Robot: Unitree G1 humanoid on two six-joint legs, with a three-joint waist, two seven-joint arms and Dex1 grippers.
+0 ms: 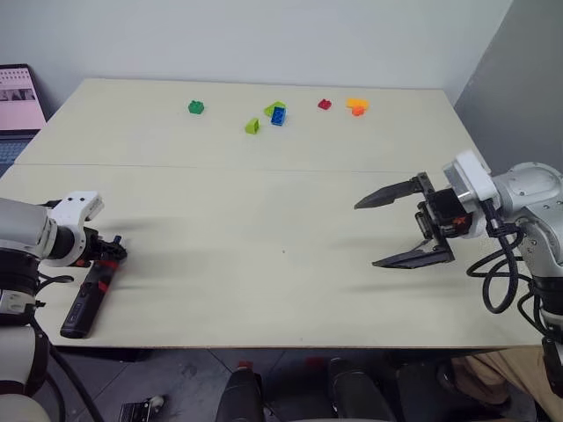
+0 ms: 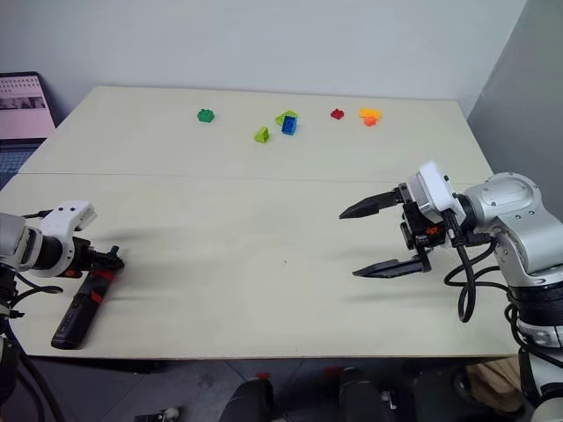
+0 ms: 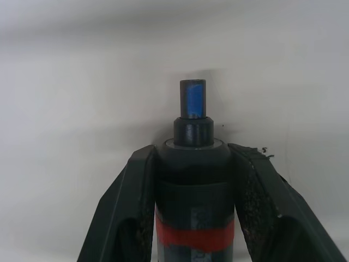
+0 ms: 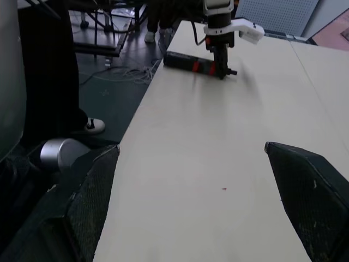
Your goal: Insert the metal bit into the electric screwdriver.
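The big pale table (image 1: 264, 229) is smooth and flat. Little bright blocks (image 1: 277, 114) sit far back. The right end effector (image 1: 400, 227) hangs wide open, holding nothing. At the near left edge, the left end effector (image 1: 104, 262) squeezes the round black electric screwdriver (image 1: 88, 303) with red bands.

The table (image 1: 264, 220) is showing a pale, matt, smooth wood-look top. The electric screwdriver (image 3: 193, 180) is looking like matt black plastic with a red band, gripped by rough-textured black pads (image 3: 252, 191).
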